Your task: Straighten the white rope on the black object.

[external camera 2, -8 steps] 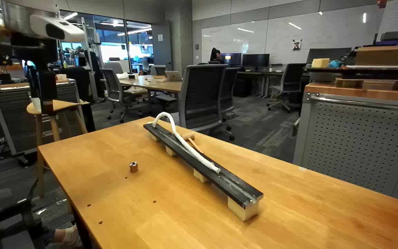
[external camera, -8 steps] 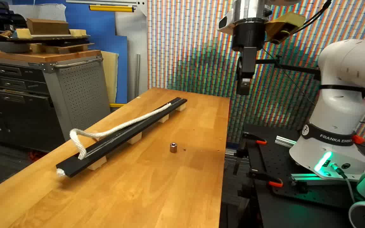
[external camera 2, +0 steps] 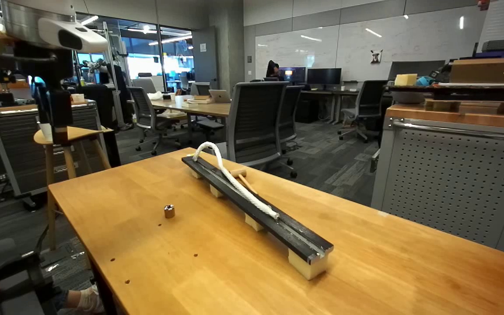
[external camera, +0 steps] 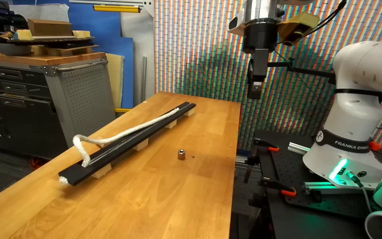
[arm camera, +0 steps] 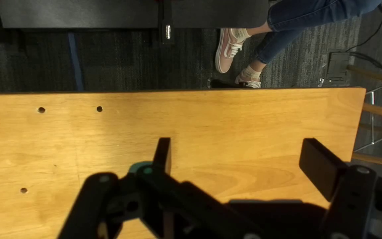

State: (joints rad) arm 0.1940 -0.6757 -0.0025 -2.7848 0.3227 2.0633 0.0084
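Note:
The white rope (external camera: 138, 127) rests on the long black bar (external camera: 124, 149). It rises in a raised arch near one end of the bar, then runs along to a point on the bar short of the opposite end. The arched rope (external camera 2: 217, 157) and grooved bar (external camera 2: 291, 240) also show in an exterior view. A white tuft (external camera: 63, 181) shows at the bar's near end. My gripper (external camera: 254, 94) hangs high, apart from rope and bar; it also shows in an exterior view (external camera 2: 59, 135). In the wrist view the gripper (arm camera: 237, 149) is open and empty above the wood; rope and bar are out of view there.
Pale blocks (external camera 2: 308, 264) hold the bar above the wooden table (external camera: 164, 192). A small metal cylinder (external camera: 181, 154) stands on the table. A wooden mallet (external camera 2: 238, 173) lies behind the bar. A person's legs (arm camera: 297, 23) show past the table edge.

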